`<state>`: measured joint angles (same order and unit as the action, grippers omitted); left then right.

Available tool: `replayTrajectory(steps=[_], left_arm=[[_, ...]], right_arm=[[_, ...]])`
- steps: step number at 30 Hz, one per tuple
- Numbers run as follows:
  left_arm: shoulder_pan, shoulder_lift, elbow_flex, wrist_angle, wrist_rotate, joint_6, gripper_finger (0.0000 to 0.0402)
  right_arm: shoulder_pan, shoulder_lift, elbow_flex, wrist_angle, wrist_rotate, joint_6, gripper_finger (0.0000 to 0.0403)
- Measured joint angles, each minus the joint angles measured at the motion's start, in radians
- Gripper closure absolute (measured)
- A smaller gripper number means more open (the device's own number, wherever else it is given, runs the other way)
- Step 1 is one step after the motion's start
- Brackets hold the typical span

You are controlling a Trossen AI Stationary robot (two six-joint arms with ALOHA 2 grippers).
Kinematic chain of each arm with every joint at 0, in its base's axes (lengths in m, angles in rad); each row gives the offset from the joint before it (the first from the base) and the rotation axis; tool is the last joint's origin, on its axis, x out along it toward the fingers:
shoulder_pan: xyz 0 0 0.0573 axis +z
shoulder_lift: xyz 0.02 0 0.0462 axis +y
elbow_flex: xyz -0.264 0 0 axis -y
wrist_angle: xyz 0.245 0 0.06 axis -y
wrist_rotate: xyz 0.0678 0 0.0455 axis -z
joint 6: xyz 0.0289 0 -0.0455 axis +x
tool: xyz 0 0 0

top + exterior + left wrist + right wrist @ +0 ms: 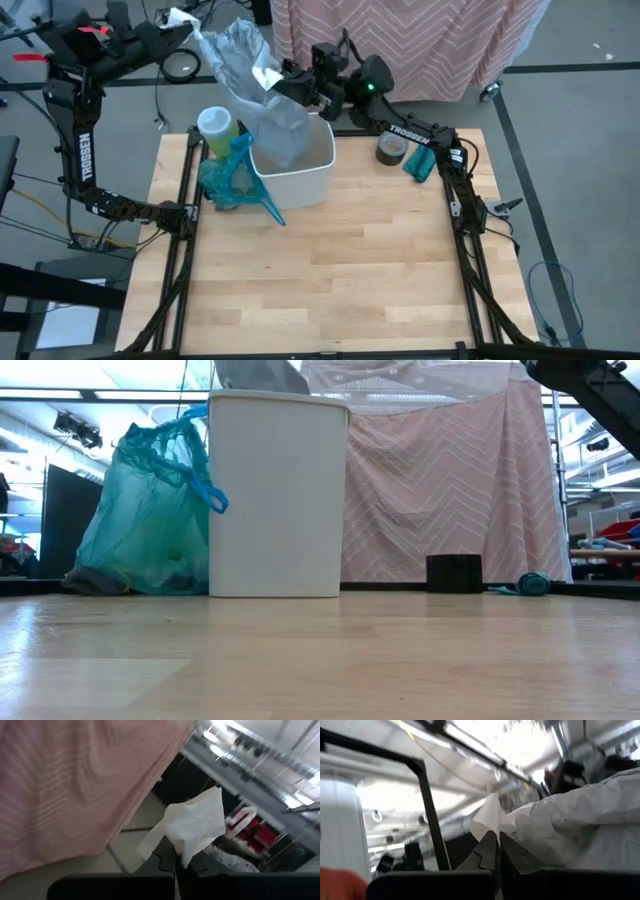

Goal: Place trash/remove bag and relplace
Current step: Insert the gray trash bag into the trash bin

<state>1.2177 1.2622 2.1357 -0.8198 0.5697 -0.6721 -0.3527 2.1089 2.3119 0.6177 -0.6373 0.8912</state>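
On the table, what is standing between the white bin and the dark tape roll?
Nothing: the low view shows bare table between the white bin and the dark tape roll; only the pink curtain hangs behind.

Grey bag [262, 374] cut off, perhaps crumpled.

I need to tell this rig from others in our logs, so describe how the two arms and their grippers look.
Both arms are dark, jointed tubes with white TROSSEN lettering: the left arm along its upright link, the right arm near its elbow. The left arm has red patches near its end; the right shows a small green light. Black cables trail from both. The left gripper and right gripper have dark notched fingers.
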Motion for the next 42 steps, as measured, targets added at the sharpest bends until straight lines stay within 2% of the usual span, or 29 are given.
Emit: replayTrajectory(steps=[6, 10, 16, 22, 27, 32, 37, 40, 42], left_arm=[[0.000, -0.001, 0.000, -0.081, -0.022, 0.069, 0.0399], [0.000, 0.000, 0.000, -0.085, -0.023, 0.074, 0.0399], [0.000, 0.000, 0.000, -0.090, -0.025, 0.091, 0.0399], [-0.016, 0.000, 0.000, -0.093, -0.024, 0.066, 0.0399], [-0.057, 0.000, 0.000, -0.092, -0.024, 0.018, 0.0398], [-0.121, 0.000, 0.000, -0.092, -0.024, -0.028, 0.0398], [-0.191, 0.001, 0.000, -0.096, -0.022, -0.074, 0.0398], [-0.232, 0.001, 0.000, -0.134, -0.035, -0.079, 0.0398], [-0.264, 0.003, 0.000, -0.179, -0.061, -0.093, 0.0398]], right_arm=[[-0.053, -0.009, 0.000, -0.219, -0.155, 0.020, 0.0403], [-0.077, -0.016, 0.000, -0.524, -0.281, -0.034, 0.0403], [-0.133, -0.058, 0.000, -0.957, -0.319, -0.204, 0.0403], [-0.191, -0.146, 0.000, -1.253, -0.236, -0.295, 0.0403], [-0.209, -0.236, 0.001, -1.341, -0.160, -0.316, 0.0403], [-0.171, -0.313, 0.002, -1.422, -0.090, -0.288, 0.0403], [-0.116, -0.354, 0.003, -1.617, 0.006, -0.328, 0.0403], [-0.099, -0.363, 0.003, -1.725, 0.097, -0.364, 0.0403], [-0.094, -0.363, 0.003, -1.753, 0.118, -0.365, 0.0403]])
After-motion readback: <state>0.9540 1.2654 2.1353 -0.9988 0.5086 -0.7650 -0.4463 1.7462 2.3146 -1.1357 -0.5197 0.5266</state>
